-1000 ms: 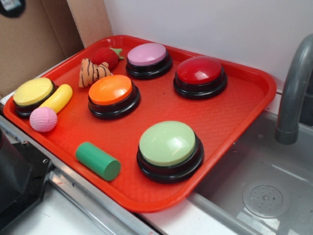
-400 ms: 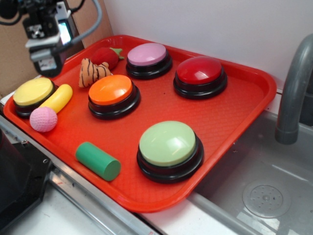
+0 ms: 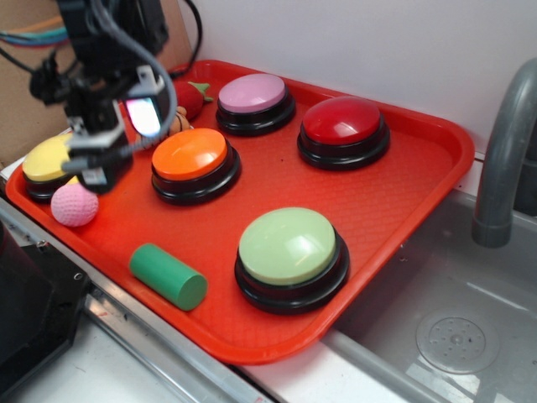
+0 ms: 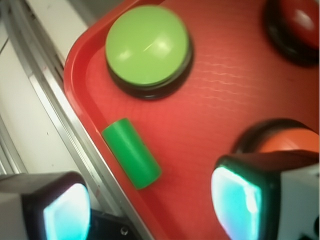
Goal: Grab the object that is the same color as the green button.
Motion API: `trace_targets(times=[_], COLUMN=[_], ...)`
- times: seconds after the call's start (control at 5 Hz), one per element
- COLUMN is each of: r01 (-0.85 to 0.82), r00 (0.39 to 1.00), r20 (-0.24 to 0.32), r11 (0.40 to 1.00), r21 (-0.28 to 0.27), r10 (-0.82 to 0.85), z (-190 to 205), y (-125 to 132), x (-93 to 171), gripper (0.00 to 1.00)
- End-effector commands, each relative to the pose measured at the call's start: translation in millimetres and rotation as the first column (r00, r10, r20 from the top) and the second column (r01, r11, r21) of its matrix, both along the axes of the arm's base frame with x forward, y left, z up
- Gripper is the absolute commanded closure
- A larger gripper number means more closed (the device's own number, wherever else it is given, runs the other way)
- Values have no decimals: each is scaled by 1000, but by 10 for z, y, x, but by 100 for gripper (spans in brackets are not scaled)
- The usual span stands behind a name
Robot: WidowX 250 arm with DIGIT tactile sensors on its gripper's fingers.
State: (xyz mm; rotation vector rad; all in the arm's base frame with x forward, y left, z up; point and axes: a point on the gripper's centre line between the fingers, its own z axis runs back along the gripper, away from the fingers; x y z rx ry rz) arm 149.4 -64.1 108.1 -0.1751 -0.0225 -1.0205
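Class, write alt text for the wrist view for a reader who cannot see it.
A green cylinder lies on a red tray near its edge, with the green button beyond it. The hand, fingers apart, hovers above, holding nothing.

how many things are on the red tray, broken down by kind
Round dome buttons on black bases: 5 (yellow, orange, pink-lilac, dark red, pale green)
Small solid green cylinder: 1
Pink textured ball: 1
Red plush strawberry-like toy, partly hidden behind the gripper: 1
Orange striped plush toy, partly hidden behind the gripper: 1
Yellow toy banana, behind the gripper: 1
Total on the tray: 10
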Motion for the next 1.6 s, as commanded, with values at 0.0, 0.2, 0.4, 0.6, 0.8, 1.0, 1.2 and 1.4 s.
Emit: trace_targets(times=[0.0,0.2,0.4,0.6,0.8,1.0,1.2,1.4], r01=[198,266,308,356,338,351,360,315], r00=[980,964,951,935,941,936,933,949], r20=[10,3,5,22,15,17,20,1], r11=[980,963,951,933,939,935,932,949], r21=[-6,-36,-18,-57,-55,-42,-38,-22], r10=[-198,-266,-308,-355,-338,-351,-360,-315], z=[-463,-739,-846,-887,-924,-923,-903,-906], y=[-8,-37,-130,-206,-215,-266,-298,-226], x=[-25,-31,-27,-28,19,70,117,166], gripper=[0,0,0,0,0,100,100,100])
